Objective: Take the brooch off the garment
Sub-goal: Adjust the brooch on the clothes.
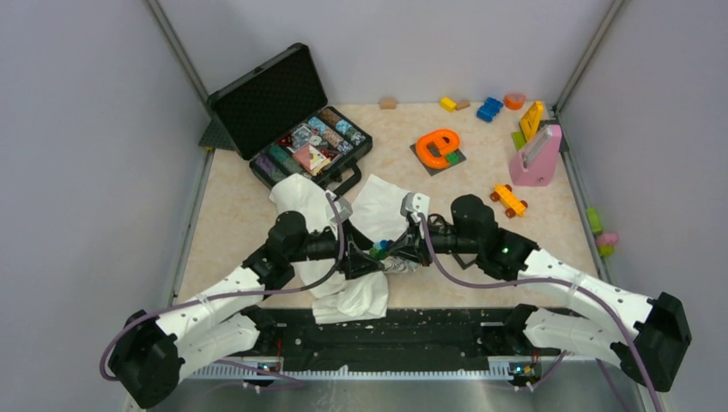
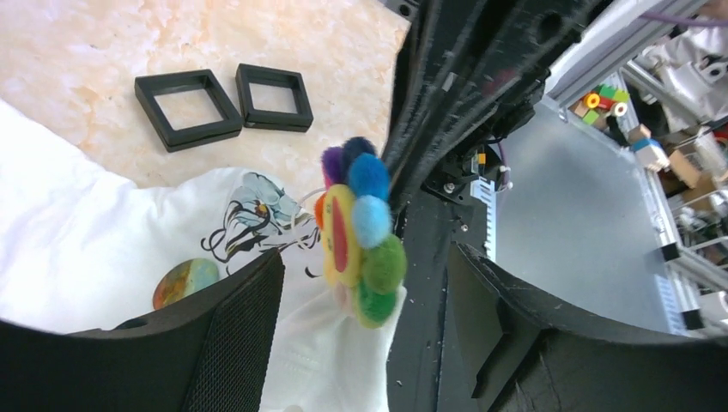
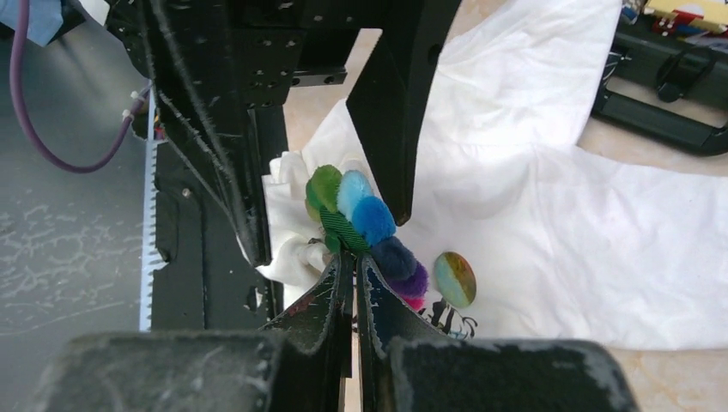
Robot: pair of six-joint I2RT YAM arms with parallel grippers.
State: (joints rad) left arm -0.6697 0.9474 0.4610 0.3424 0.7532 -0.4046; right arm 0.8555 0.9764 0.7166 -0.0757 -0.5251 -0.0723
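Multicoloured fuzzy round-petalled brooch [image 3: 369,219] pinched in right gripper [image 3: 350,257] against white garment [image 3: 558,172]

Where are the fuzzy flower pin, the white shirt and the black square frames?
brooch [image 2: 343,232]: left wrist view, its yellow centre.
garment [image 2: 77,249]: left wrist view, white cloth.
black square frames [image 2: 206,136]: left wrist view, left frame's rim.

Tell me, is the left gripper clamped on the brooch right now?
No, the left gripper stands open, its jaws clear of the brooch on either side.
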